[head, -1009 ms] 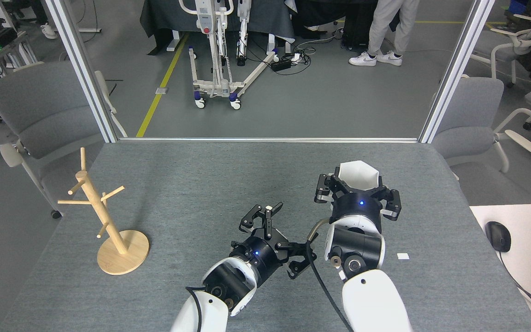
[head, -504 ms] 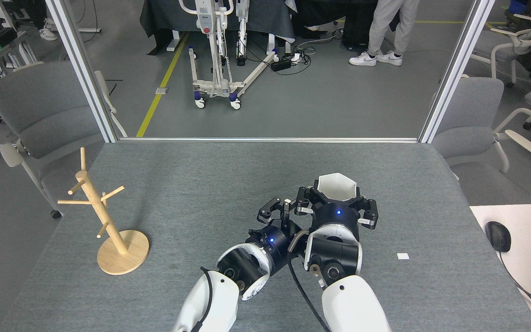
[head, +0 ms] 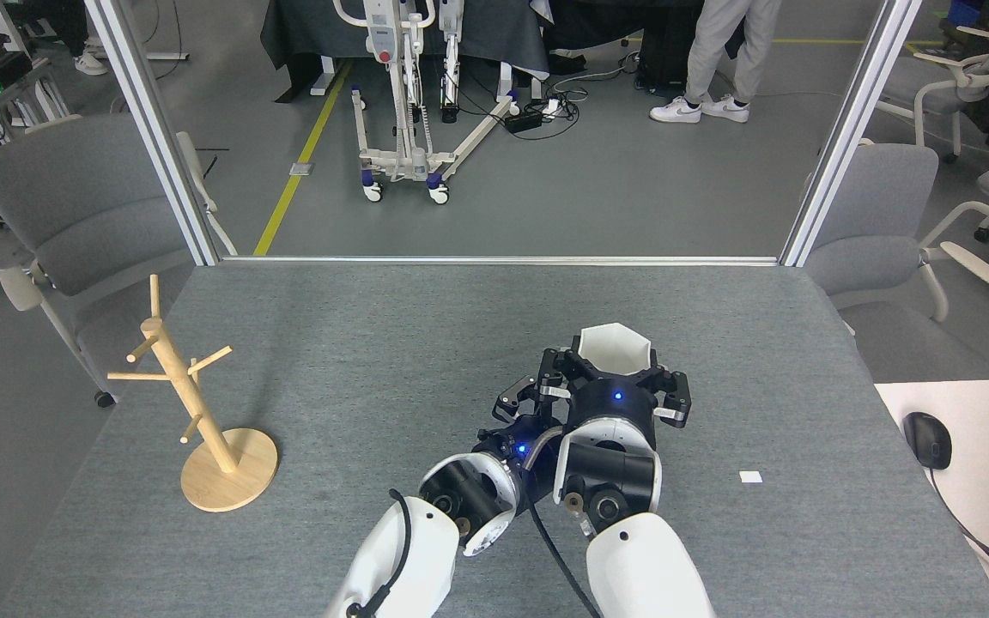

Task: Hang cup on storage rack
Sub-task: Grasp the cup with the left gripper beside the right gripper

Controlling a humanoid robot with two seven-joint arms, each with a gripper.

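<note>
White and faceted, the cup (head: 615, 346) sits clamped in the right gripper (head: 613, 375), mid-table, well right of the storage rack (head: 190, 399). Left gripper (head: 522, 396) is tucked just beside it, fingers apparently spread. This looks like a handover; next the left needs a firm hold before the right lets go.
</note>
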